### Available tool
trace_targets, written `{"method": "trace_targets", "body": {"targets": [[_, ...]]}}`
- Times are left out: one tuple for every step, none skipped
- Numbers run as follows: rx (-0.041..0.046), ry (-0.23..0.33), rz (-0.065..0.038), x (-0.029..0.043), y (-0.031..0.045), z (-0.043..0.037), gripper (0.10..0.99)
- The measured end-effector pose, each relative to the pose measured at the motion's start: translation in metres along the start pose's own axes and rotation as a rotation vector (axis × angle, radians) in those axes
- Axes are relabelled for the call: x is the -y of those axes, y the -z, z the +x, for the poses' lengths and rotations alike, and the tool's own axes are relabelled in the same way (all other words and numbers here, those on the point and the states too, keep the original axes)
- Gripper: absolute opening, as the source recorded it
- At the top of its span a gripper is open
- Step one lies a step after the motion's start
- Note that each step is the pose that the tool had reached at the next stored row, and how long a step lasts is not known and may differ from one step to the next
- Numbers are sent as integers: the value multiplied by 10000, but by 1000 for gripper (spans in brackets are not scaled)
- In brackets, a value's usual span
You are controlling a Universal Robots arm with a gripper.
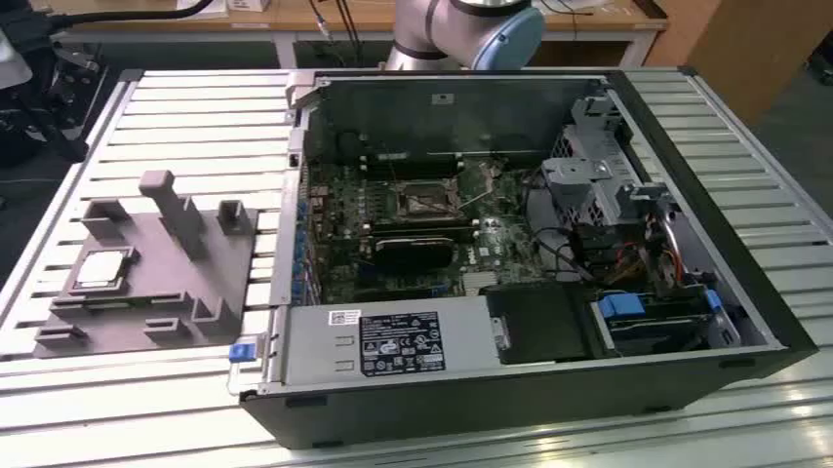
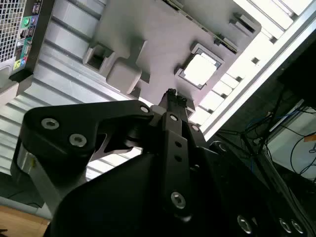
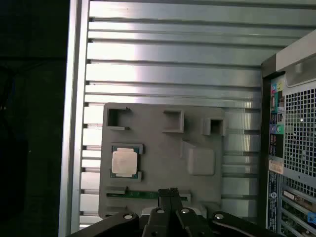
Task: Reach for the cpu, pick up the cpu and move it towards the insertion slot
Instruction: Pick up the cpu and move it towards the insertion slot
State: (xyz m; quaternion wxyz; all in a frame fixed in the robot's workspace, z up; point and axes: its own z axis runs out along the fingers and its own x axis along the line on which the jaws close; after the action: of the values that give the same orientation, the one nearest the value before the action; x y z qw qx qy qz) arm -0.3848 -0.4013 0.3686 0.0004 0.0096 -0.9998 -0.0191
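Black links of our end effector (image 3: pixel 170 191) sit closest to the lens in both wrist views. Its fingers are drawn together on nothing, and it hangs above the scene touching nothing.

We see the cpu (image 3: pixel 124 162) lying flat, silver top up, in a shallow pocket of the grey fixture plate (image 3: pixel 163 148), hemmed in by raised corner tabs (image 3: pixel 138 148). The end effector is apart from it, over the plate's edge and closest to a green strip (image 3: pixel 140 195) lying in a groove there. A tall post (image 1: pixel 162 200) rises from the same plate. The plate rests on the slatted worktop (image 1: pixel 195 117), to the exterior view's left of the open computer case (image 1: pixel 729 292). The insertion slot (image 1: pixel 423 202) sits on the board inside that case, well apart from the cpu.

We judge several risks:
- With the fingers together they cannot straddle the chip, and coming down like that would press on its lid.
- The chip is thin and sits low between the tabs, so spread fingers may land on a tab or catch only the rim, leaving a tilted, slipping hold.
- An approach that is off line could knock the green strip or the post.
- Carrying the chip too low risks clipping the case wall, and the thin lever (image 1: pixel 479 198) beside the slot could snag it.
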Motion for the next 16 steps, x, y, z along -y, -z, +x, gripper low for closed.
{"method": "trace_targets", "body": {"targets": [[0, 0, 0, 0, 0, 0, 106], [0, 0, 0, 0, 0, 0, 106], [0, 0, 0, 0, 0, 0, 106], [-1, 0, 1, 0, 0, 0, 106], [-2, 0, 1, 0, -2, 0, 106], [-1, 0, 1, 0, -5, 0, 106], [-1, 0, 0, 1, -9, 1, 106], [0, 0, 0, 1, -12, 3, 106], [-1, 0, 1, 1, -15, 5, 106], [0, 0, 0, 1, -19, 6, 106], [0, 0, 0, 1, -23, 8, 106], [0, 0, 3, 1, -26, 10, 106], [-1, 0, 6, 1, -29, 12, 106], [-1, 0, 10, 1, -33, 15, 106], [-1, 0, 12, 1, -35, 18, 106], [-1, 0, 13, 1, -38, 20, 106]]}}
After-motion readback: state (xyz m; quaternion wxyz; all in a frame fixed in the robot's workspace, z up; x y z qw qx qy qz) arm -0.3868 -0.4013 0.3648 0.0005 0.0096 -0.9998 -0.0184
